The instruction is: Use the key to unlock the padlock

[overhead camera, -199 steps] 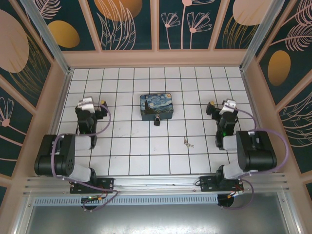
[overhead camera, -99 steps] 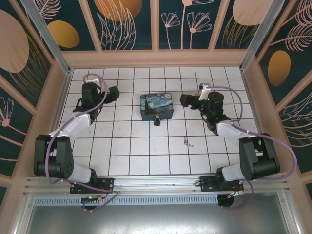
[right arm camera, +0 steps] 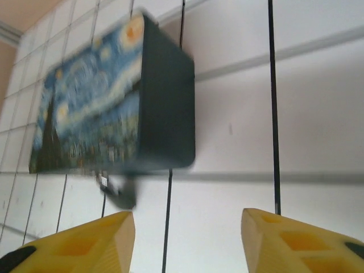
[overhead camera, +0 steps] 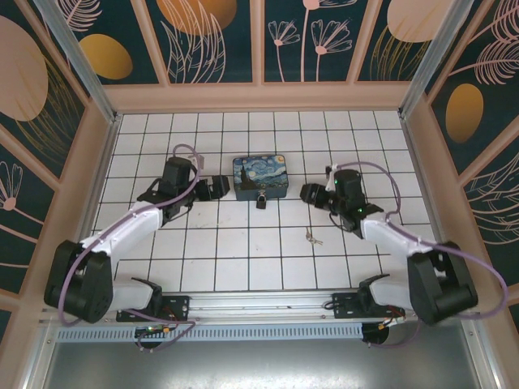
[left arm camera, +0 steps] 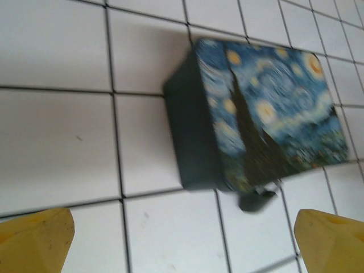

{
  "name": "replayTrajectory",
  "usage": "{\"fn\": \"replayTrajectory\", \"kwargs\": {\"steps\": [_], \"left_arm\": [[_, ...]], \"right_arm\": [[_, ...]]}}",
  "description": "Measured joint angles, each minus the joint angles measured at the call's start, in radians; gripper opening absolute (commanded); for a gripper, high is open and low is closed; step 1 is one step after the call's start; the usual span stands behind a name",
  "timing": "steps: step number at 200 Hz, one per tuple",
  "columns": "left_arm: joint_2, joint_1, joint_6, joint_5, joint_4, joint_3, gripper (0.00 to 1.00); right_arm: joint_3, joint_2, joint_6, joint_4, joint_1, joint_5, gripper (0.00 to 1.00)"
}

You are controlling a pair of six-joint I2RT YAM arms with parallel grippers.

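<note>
The dark padlock (overhead camera: 262,200) hangs at the near side of the blue-and-yellow painted tin box (overhead camera: 262,177) in the middle of the tiled table. The small silvery key (overhead camera: 312,237) lies on the tiles to the near right of the box. My left gripper (overhead camera: 217,187) is just left of the box, open and holding nothing. In the left wrist view the box (left arm camera: 267,114) and padlock (left arm camera: 256,200) lie ahead of my yellow fingertips (left arm camera: 35,239). My right gripper (overhead camera: 309,194) is just right of the box, jaws apart and empty. The right wrist view shows the box (right arm camera: 96,102) and padlock (right arm camera: 122,193) ahead, left of centre.
The white tiled table (overhead camera: 243,259) is walled by a raised wooden frame (overhead camera: 259,97) at the back and on both sides. Bare tiles lie between the box and the arm bases.
Both arms have unfolded from near their bases and swung inward to flank the box. The right jaws have narrowed.
</note>
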Motion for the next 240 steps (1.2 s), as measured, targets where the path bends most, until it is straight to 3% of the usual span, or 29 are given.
{"fn": "replayTrajectory", "kwargs": {"steps": [27,50,97,240], "left_arm": [[-0.039,-0.056,-0.037,-0.025,-0.085,0.001,0.99],[-0.041,-0.168,-0.082,-0.034,-0.138,0.008,0.99],[0.019,-0.388,-0.189,0.034,-0.111,0.029,0.99],[0.111,-0.395,-0.261,0.066,-0.024,0.028,0.99]], "right_arm": [[-0.066,-0.134,0.114,-0.177,0.082,0.056,0.45],[-0.137,-0.217,0.176,-0.264,0.09,0.078,0.45],[-0.178,-0.172,0.19,-0.262,0.09,0.076,0.41],[-0.172,-0.034,0.111,-0.158,0.09,0.013,0.32]]}}
